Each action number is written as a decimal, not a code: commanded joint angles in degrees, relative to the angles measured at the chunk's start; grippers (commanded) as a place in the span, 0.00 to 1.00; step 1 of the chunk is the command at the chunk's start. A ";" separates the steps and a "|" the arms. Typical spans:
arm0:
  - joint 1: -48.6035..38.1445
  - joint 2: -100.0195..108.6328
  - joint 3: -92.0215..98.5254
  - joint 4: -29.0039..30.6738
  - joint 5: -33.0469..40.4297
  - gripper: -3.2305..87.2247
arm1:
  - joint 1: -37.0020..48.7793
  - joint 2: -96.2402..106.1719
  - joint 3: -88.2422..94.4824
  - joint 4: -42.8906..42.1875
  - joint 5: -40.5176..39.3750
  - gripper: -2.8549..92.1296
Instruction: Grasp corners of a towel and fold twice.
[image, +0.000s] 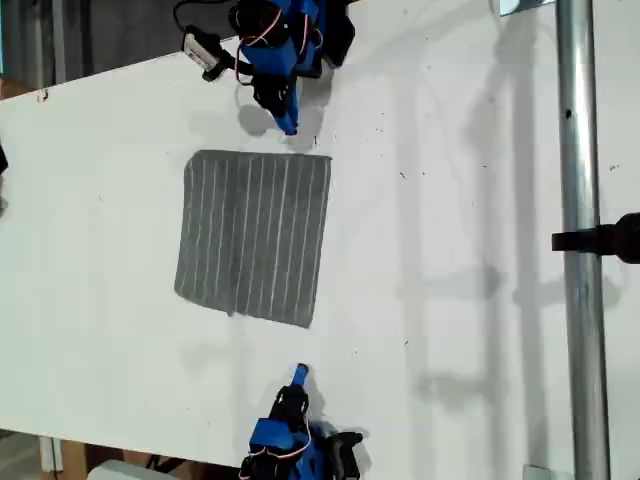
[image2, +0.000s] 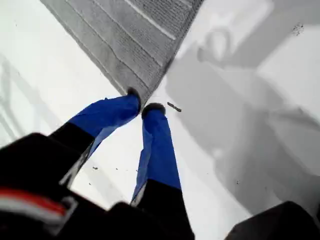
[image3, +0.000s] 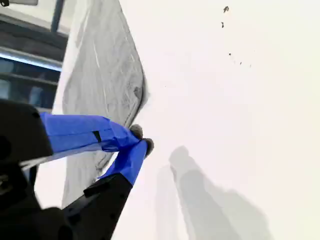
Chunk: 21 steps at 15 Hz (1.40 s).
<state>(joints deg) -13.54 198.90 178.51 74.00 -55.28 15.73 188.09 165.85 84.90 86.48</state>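
Observation:
The towel (image: 255, 235) lies flat and unfolded on the white table (image: 480, 150); it is dark grey with thin pale stripes. My first gripper (image: 288, 125) hangs at the far edge of the exterior view, just short of the towel's upper right corner (image: 326, 160). In its wrist view, my first gripper (image2: 142, 102) is shut with nothing in it, its tips right at that corner (image2: 150, 86) of the towel (image2: 135, 40). My second gripper (image: 299, 373), near the exterior view's bottom edge, is a short way from the lower right corner (image: 306, 322). Here my second gripper (image3: 142, 140) is shut and empty beside the towel (image3: 102, 75).
A vertical metal pole (image: 575, 200) with a black clamp (image: 610, 238) crosses the exterior view's right side. Both arm bases sit at the table's edges, one at that view's top (image: 290, 40) and one at its bottom (image: 290, 450). A small white camera is mounted on the top arm's gripper.

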 joint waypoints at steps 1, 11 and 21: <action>-4.31 0.44 0.18 -0.97 -34.63 0.05 | -1.05 0.70 -0.88 1.05 0.09 0.03; -4.48 0.44 0.26 -0.97 -34.54 0.05 | -9.05 -12.22 -10.90 -14.15 -6.42 0.03; -4.75 0.44 0.26 -0.53 -35.16 0.06 | -17.14 -80.33 -71.02 0.88 -38.50 0.34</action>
<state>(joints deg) -17.67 198.90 178.51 74.00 -89.65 -2.37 105.91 99.23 84.29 48.96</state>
